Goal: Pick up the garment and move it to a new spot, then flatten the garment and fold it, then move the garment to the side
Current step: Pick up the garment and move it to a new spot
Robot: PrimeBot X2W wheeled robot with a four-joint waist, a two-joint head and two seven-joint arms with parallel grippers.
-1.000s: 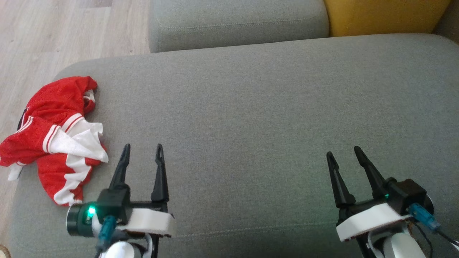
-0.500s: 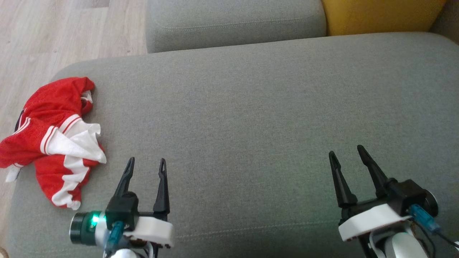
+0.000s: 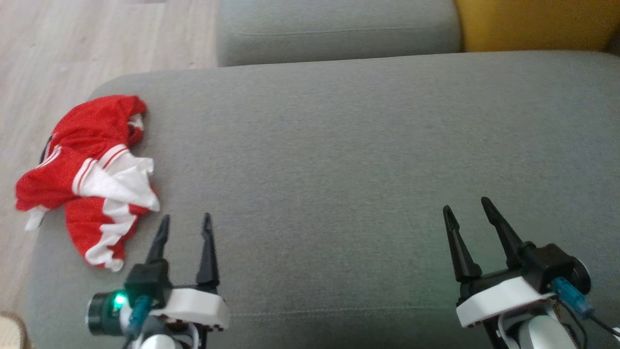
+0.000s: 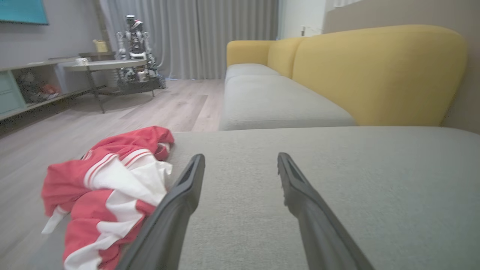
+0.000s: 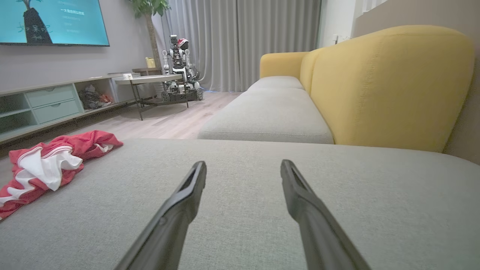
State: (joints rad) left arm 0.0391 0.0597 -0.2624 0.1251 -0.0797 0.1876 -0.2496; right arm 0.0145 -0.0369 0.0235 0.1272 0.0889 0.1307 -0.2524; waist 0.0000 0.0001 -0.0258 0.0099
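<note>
The garment [image 3: 92, 174] is a crumpled red and white mesh jersey lying at the left end of the grey sofa seat [image 3: 348, 160], partly over the edge. In the left wrist view the garment [image 4: 108, 187] lies just left of my left finger. My left gripper [image 3: 185, 220] stands open over the seat, a little right of and below the jersey, holding nothing. My right gripper [image 3: 466, 206] is open and empty over the right part of the seat. The garment [image 5: 45, 165] shows far to the left in the right wrist view.
A second grey seat cushion [image 3: 334, 29] lies beyond, with a yellow backrest [image 3: 533, 24] at the top right. Wooden floor [image 3: 72, 43] runs along the seat's left edge. A low table [image 5: 148, 80], another robot [image 5: 180, 63] and a TV shelf stand across the room.
The head camera has shifted, so the whole scene sits further right. My left gripper has drawn back towards the near edge and closer to the jersey's lower corner. The right gripper has barely moved.
</note>
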